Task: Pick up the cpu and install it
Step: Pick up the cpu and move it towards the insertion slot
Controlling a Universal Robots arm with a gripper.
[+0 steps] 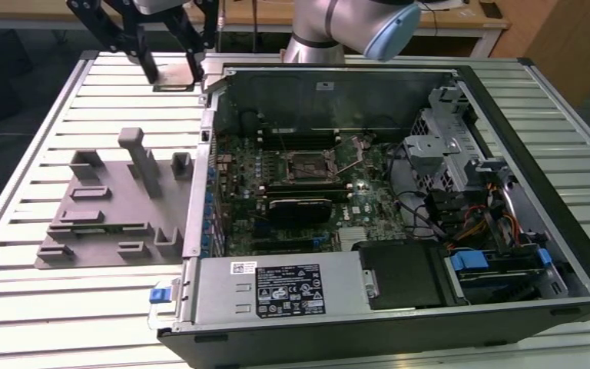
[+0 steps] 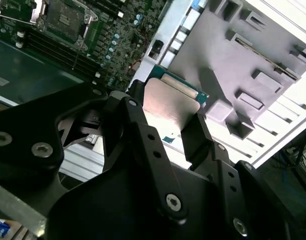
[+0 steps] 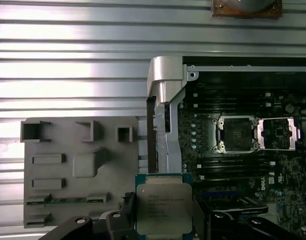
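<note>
Ideally, with the gripper [image 3: 164,222] clamped on the cpu [image 3: 164,206] by its edges, carry it level and squared to the open socket [image 3: 236,134] on the motherboard [image 3: 227,175].

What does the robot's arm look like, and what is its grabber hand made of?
The arm is a smooth silvery-grey tube with a round light-blue cap on its joint. The gripper is black, built from flat angular bars linked together. In the second wrist view its fingers have small round holes and shiny silver screws.
</note>
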